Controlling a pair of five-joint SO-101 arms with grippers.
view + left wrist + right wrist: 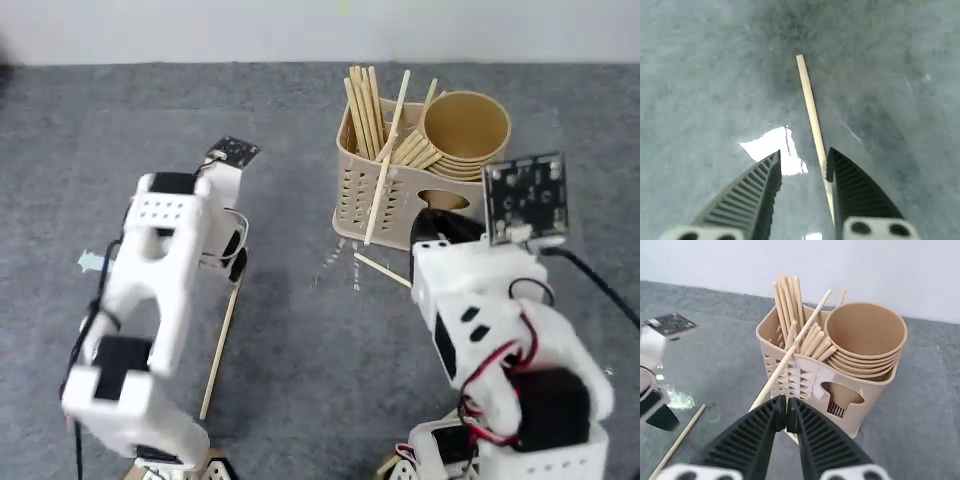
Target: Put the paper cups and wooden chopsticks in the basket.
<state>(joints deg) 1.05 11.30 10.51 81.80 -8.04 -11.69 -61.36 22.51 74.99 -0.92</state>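
Chopstick (pixel 812 120) on the table (pixel 700 75) lies between my left gripper's (pixel 802 160) open, empty jaws. It sits close against one finger, long axis running straight ahead. Whether it touches, I cannot tell. My right gripper (pixel 786 407), closed on nothing, sits well apart, facing the basket (pixel 805 377) holding paper cups (pixel 865 330).

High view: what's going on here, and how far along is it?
Two arms are clearing a table into a basket. The stacked paper cups and most chopsticks are already in it. The left pincer is open, low over a chopstick lying on the table, which runs between its fingers, close to one. The right pincer is shut just before the basket, where a second chopstick leans against the front wall. A third chopstick lies on the table nearby.
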